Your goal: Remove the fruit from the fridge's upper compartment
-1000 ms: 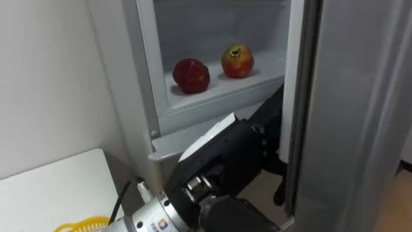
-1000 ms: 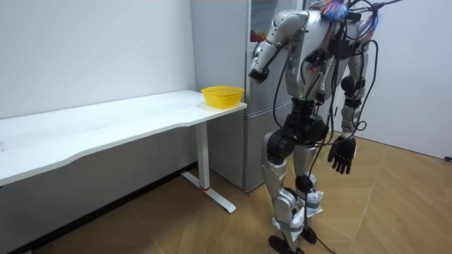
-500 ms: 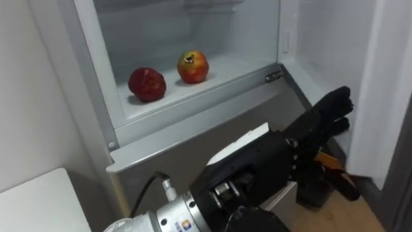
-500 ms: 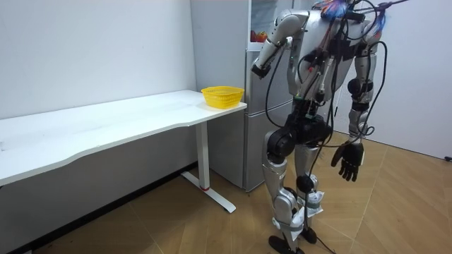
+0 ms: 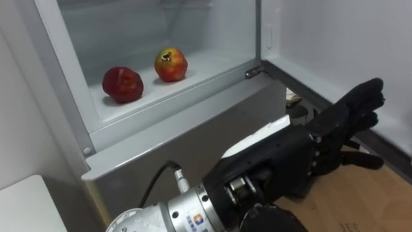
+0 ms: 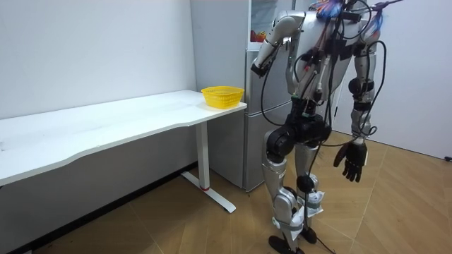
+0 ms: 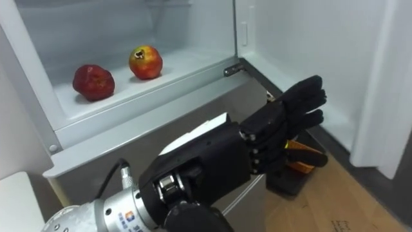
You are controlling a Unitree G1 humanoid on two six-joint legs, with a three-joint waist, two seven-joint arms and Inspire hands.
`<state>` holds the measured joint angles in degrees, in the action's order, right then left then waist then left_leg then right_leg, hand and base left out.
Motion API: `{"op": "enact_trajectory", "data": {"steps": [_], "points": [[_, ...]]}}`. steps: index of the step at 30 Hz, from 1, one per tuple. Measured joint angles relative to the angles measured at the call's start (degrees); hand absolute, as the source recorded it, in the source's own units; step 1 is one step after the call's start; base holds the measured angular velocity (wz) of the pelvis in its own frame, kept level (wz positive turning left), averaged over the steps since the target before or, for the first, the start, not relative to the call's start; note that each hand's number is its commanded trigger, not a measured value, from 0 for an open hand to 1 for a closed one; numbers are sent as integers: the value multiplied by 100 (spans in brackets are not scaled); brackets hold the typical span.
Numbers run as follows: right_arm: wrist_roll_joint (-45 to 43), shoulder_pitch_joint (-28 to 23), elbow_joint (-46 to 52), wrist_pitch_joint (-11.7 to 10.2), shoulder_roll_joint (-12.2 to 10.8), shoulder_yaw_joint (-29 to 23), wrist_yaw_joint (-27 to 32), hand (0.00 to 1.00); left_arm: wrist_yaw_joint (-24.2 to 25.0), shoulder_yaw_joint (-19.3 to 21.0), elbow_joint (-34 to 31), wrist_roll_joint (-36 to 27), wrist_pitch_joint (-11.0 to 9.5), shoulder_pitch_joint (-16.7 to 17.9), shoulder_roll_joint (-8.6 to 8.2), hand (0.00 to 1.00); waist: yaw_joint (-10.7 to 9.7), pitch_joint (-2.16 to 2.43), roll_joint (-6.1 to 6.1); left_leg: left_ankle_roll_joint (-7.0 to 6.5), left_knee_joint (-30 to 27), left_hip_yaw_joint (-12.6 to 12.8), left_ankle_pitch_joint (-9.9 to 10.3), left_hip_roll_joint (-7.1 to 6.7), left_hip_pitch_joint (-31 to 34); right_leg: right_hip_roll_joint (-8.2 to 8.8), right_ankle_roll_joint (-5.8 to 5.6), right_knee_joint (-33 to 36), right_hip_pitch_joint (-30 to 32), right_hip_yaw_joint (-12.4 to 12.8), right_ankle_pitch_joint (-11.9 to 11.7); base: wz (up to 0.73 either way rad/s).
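The upper fridge compartment (image 5: 212,67) stands open in front of me. On its white shelf lie two fruits: a dark red one (image 5: 122,84) on the left and a red-yellow one (image 5: 170,64) beside it, further back. My left hand (image 5: 347,122) is raised below and to the right of the shelf, fingers straight and holding nothing, well apart from the fruit. In the room view my right hand (image 6: 352,161) hangs at my side with its fingers relaxed.
The fridge door (image 5: 335,45) is swung out wide on the right. The closed lower fridge door (image 5: 193,142) is just under the shelf. A white table (image 6: 106,127) with a yellow basket (image 6: 222,96) stands at my left.
The fridge door has swung from nearly across the opening to wide open, and my left hand has moved right with it. The eye view has shifted, so the fruit now sits further left.
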<state>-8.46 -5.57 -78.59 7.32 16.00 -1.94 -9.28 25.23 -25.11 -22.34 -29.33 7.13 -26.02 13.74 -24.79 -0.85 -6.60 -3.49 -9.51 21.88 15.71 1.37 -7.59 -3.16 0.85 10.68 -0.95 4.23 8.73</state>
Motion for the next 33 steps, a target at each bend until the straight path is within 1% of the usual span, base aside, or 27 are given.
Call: {"op": "enact_trajectory", "data": {"steps": [6, 11, 14, 16, 18, 19, 20, 21, 22, 23, 24, 25, 26, 27, 28, 29, 30, 31, 32, 33], "points": [[22, 8, 6, -24, 0, 8, 51, 0, -1, 0, 9, -1, 0, -19, 45, 0, 11, 1, -1, 1, -1, -9, 0, -1, 88, 5, 0, 10, 60, -11, 1, 0], [43, 32, -16, -28, -2, -1, 66, 0, -12, 10, 57, 3, 0, -19, 49, 0, 39, 1, 3, 3, -7, -11, -2, -2, 95, 9, 1, 5, 50, -15, 1, -1], [126, -8, -12, -44, -10, -5, 124, 0, -138, 97, 36, 10, -2, -20, 43, 0, 190, 4, 21, 11, -54, -11, -10, -5, 81, 25, 4, 19, 70, -23, 3, -3], [116, -14, -19, -45, -9, 0, 159, 0, -260, 202, 32, 32, -3, -20, 71, 0, 326, 4, 44, 11, -74, -15, -10, -3, 79, 26, 5, 14, 54, -19, 3, 0], [111, -32, -32, -43, -16, -3, 168, 0, -396, 369, -122, 93, -3, 3, 201, 0, 472, 7, 104, 15, -98, -66, -13, 0, 86, 33, 11, 6, 8, -80, 6, 11], [115, -40, -32, -41, -19, -4, 169, 0, -410, 423, -179, 100, -3, 12, 234, 0, 502, 4, 128, 15, -113, -81, -14, 1, 85, 38, 16, 0, 8, -119, 9, 18], [114, -65, -44, -42, -31, -3, 175, 0, -470, 560, -326, 253, -7, 45, 281, 0, 618, 14, 179, 16, -138, -151, -14, -2, 81, 52, 35, -1, 6, -167, 31, 23], [110, -95, -94, -42, -63, -5, 219, 0, -531, 699, -448, 400, -37, 114, 279, 0, 694, 38, 238, 23, -143, -209, -18, -3, 69, 61, 47, -3, -24, -234, 44, 26], [111, -134, -142, -46, -93, -17, 245, 0, -585, 765, -514, 507, -65, 150, 278, 0, 751, 38, 270, 29, -142, -242, -22, -5, 57, 66, 52, -1, -46, -266, 52, 25], [110, -161, -157, -51, -178, -41, 292, 0, -657, 928, -633, 700, -106, 223, 254, 0, 902, 24, 355, 48, -135, -272, -37, -3, 3, 66, 65, -3, -116, -293, 60, 15], [77, -229, -155, -103, -253, -81, 319, 0, -745, 1154, -787, 883, -139, 367, 267, 0, 1083, 68, 415, 66, -134, -308, -49, 0, 1, 59, 80, 2, -124, -301, 69, 11], [54, -258, -154, -135, -281, -109, 323, 0, -803, 1289, -871, 945, -181, 450, 285, 0, 1131, 82, 436, 73, -134, -330, -53, 1, -2, 55, 86, -2, -133, -306, 70, 12], [33, -263, -155, -171, -304, -120, 340, 0, -1002, 1536, -998, 1062, -289, 611, 294, 0, 1259, 86, 445, 78, -135, -362, -56, 4, -11, 57, 91, -7, -161, -344, 72, 22], [31, -283, -159, -186, -310, -113, 391, 0, -1198, 1720, -1040, 1231, -390, 733, 279, 0, 1396, 85, 439, 77, -145, -456, -57, -4, -21, 74, 95, -16, -224, -435, 69, 29], [25, -317, -174, -190, -322, -117, 440, 0, -1269, 1810, -1046, 1348, -406, 782, 271, 0, 1427, 86, 443, 77, -148, -504, -57, -8, -26, 85, 97, -17, -251, -485, 74, 41], [-29, -332, -178, -203, -354, -143, 507, 0, -1461, 2019, -1105, 1592, -410, 908, 274, 0, 1529, 84, 456, 72, -156, -588, -62, -21, -26, 111, 101, -13, -288, -596, 97, 34], [-99, -332, -156, -231, -374, -238, 533, 0, -1647, 2275, -1255, 1913, -410, 1066, 273, 0, 1672, 84, 456, 74, -156, -630, -65, -24, -15, 111, 105, -20, -285, -616, 105, 27], [-121, -329, -133, -240, -383, -281, 539, 0, -1749, 2387, -1329, 2044, -414, 1129, 273, 0, 1726, 84, 457, 75, -157, -648, -66, -24, -9, 111, 109, -39, -279, -625, 108, 20], [-136, -330, -121, -247, -390, -279, 545, 0, -1995, 2600, -1468, 2314, -431, 1224, 272, 0, 1836, 97, 479, 77, -162, -739, -69, -29, 8, 121, 112, -74, -304, -707, 110, 28], [-136, -333, -123, -247, -396, -273, 547, 0, -2225, 2752, -1502, 2512, -517, 1238, 271, 0, 1927, 116, 512, 82, -168, -812, -76, -35, 15, 130, 121, -86, -329, -772, 116, 33]]}}
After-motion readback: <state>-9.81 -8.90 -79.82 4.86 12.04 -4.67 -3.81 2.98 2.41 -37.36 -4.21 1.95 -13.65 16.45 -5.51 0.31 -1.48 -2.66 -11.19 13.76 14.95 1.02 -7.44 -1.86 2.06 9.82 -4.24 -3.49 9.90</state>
